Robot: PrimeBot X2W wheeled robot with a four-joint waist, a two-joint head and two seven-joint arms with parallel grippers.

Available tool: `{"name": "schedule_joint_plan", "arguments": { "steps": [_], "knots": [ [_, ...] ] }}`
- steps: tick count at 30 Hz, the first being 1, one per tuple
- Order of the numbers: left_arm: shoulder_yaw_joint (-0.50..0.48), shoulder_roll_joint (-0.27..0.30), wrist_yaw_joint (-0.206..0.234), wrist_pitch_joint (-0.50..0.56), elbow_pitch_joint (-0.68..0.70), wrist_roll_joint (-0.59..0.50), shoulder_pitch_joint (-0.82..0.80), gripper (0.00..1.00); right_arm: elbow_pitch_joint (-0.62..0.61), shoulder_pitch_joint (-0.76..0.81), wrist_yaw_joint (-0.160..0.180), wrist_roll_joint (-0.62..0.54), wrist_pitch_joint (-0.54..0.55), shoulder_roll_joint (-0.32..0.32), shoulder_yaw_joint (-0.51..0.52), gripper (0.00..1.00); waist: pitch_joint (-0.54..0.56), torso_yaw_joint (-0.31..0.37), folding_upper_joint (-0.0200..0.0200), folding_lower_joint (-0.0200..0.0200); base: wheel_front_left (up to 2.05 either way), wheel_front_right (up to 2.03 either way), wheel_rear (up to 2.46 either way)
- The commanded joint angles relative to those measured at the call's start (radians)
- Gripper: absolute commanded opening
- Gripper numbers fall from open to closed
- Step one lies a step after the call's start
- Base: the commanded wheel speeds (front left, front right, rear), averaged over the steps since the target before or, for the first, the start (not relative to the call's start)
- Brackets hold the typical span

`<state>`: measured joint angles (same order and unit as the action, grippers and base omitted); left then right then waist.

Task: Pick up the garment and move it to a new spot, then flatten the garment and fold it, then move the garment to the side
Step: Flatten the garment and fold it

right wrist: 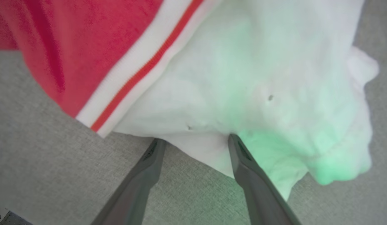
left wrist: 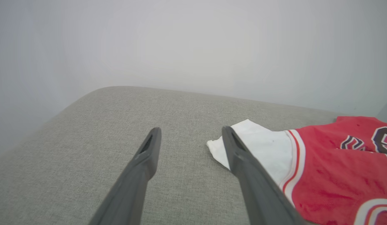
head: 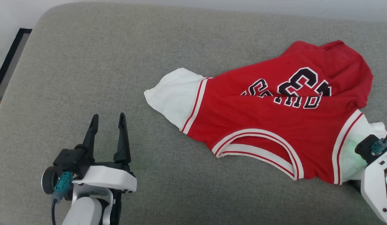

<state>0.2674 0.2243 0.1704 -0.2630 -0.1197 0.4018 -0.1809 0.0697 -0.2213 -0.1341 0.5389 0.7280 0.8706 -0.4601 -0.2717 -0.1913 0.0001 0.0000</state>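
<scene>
Garment [head: 259,112] lay rumpled on grey cushion [head: 118,62], left gripper [head: 108,116] jaws open beside it, right gripper [right wrist: 195,140] jaws open at white sleeve [right wrist: 243,78]; risk: single-corner pull would bunch cloth, not flatten.

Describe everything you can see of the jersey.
The jersey looks like soft knit cloth: red body, a white sleeve at each end, white-and-red striped trim round armholes and neck, and dark white-edged lettering, upside down in the head view and partly creased over. It lies spread but wrinkled on the grey cushion, neck toward the robot. The open right tool has its fingertips at the right-hand sleeve's edge; the left tool, open, stands apart.
</scene>
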Motion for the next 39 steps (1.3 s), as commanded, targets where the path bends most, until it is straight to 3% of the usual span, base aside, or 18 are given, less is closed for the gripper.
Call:
{"name": "schedule_joint_plan", "arguments": {
  "steps": [1, 4, 5, 6, 7, 8, 15, 19, 24, 25, 28, 31, 39],
  "knots": [
    [-0.017, -0.009, -0.013, -0.002, 0.005, -0.022, 0.011, 1.00, 0.047, 0.004, 0.006, -0.016, -0.009, -0.009, -0.020, 1.00, -0.009, -0.004, -0.0001, 0.0000, 0.00, 0.00, 0.00],
    [-0.055, -0.034, -0.053, -0.002, 0.002, -0.056, 0.023, 1.00, 0.088, 0.002, 0.008, -0.025, -0.034, -0.032, -0.040, 1.00, -0.015, -0.002, -0.0001, 0.0000, 0.00, 0.00, 0.00],
    [-0.064, -0.040, -0.068, -0.002, 0.000, -0.068, 0.021, 1.00, 0.099, -0.002, 0.008, -0.026, -0.039, -0.041, -0.048, 0.81, -0.016, 0.001, -0.0001, 0.0000, 0.00, 0.00, 0.00],
    [-0.072, -0.041, -0.084, -0.002, -0.002, -0.080, 0.018, 1.00, 0.107, -0.006, 0.008, -0.030, -0.042, -0.048, -0.056, 0.48, -0.016, 0.004, -0.0001, 0.0000, 0.00, 0.00, 0.00],
    [-0.076, -0.042, -0.101, -0.002, -0.006, -0.088, 0.016, 1.00, 0.113, -0.010, 0.008, -0.032, -0.050, -0.056, -0.062, 0.35, -0.016, 0.008, -0.0001, 0.0000, 0.00, 0.00, 0.00],
    [-0.082, -0.042, -0.118, -0.002, -0.008, -0.093, 0.009, 1.00, 0.120, -0.013, 0.008, -0.030, -0.055, -0.065, -0.063, 0.00, -0.015, 0.012, -0.0001, 0.0000, 0.00, 0.00, 0.00],
    [-0.023, 0.037, -0.266, 0.034, -0.073, -0.125, -0.101, 1.00, 0.144, -0.031, 0.006, -0.026, -0.095, -0.097, -0.060, 0.00, -0.007, 0.035, -0.0001, 0.0000, 0.00, 0.00, 0.00],
    [0.101, 0.126, -0.300, 0.263, -0.123, -0.034, -0.227, 1.00, 0.142, -0.053, 0.006, -0.023, -0.107, -0.110, -0.063, 0.00, -0.015, 0.049, -0.0001, 0.0000, 0.00, 0.00, 0.00],
    [0.327, 0.278, -0.299, 0.639, -0.122, 0.244, -0.407, 1.00, 0.140, -0.087, 0.006, -0.022, -0.125, -0.125, -0.067, 0.00, -0.040, 0.067, -0.0001, 0.0000, 0.00, 0.00, 0.00],
    [0.327, 0.278, -0.299, 0.639, -0.122, 0.244, -0.407, 1.00, 0.140, -0.087, 0.006, -0.022, -0.125, -0.125, -0.067, 0.00, -0.040, 0.067, -0.0001, 0.0000, 0.00, 0.00, 0.00],
    [0.386, 0.307, -0.300, 0.842, -0.152, 0.411, -0.492, 1.00, 0.145, -0.102, 0.007, -0.023, -0.133, -0.131, -0.076, 0.00, -0.056, 0.077, -0.0001, 0.0000, 0.00, 0.00, 0.00],
    [0.377, 0.294, -0.300, 0.978, -0.229, 0.541, -0.551, 1.00, 0.153, -0.117, 0.007, -0.021, -0.146, -0.139, -0.079, 0.00, -0.071, 0.089, -0.0001, 0.0000, 0.00, 0.00, 0.00],
    [0.380, 0.210, -0.291, 1.121, -0.417, 0.673, -0.647, 1.00, 0.170, -0.157, 0.011, -0.019, -0.160, -0.153, -0.104, 0.00, -0.108, 0.109, -0.0001, 0.0000, 0.00, 0.00, 0.00]
  ]
}}
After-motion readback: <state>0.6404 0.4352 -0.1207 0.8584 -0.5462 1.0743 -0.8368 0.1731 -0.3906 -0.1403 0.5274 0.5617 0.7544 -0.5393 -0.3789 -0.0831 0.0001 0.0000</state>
